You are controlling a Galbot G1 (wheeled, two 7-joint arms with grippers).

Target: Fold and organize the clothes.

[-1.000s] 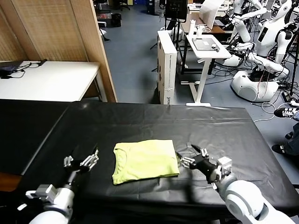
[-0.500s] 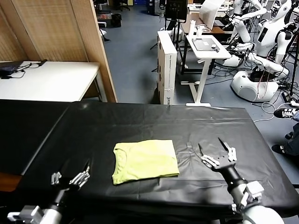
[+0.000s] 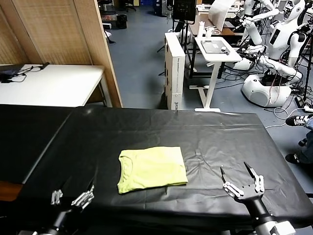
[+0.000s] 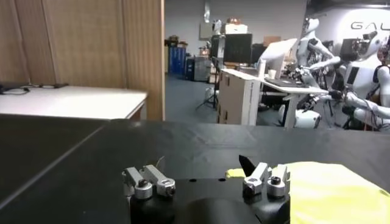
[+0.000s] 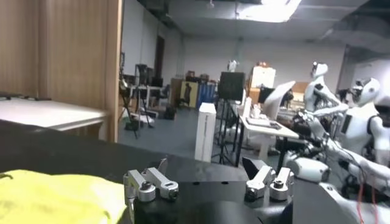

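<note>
In the head view, the lime-green T-shirt (image 3: pixel 152 169) lies folded into a compact rectangle on the black-covered counter (image 3: pixel 146 129), near the middle of its near half, with the ribbed neck toward the counter's left side. The left end effector (image 3: pixel 72 197) hangs at the near edge, left of the shirt and well apart from it, fingers spread and holding nothing. The right end effector (image 3: pixel 243 183) sits near the near right corner, also released and empty, clear of the cloth. In the left wrist view, the left end effector (image 4: pixel 206 181) shows its fingers parted, with the T-shirt (image 4: pixel 329 192) lying flat beyond one side. In the right wrist view, the right end effector (image 5: pixel 207 182) is likewise open, and the T-shirt (image 5: pixel 58 198) appears as a soft yellow heap off to one side. The fold looks complete, so the main risk is probably an arm sweeping low across the counter, snagging an edge and dragging the layers apart, or rucking the loose black covering beneath it.
</note>
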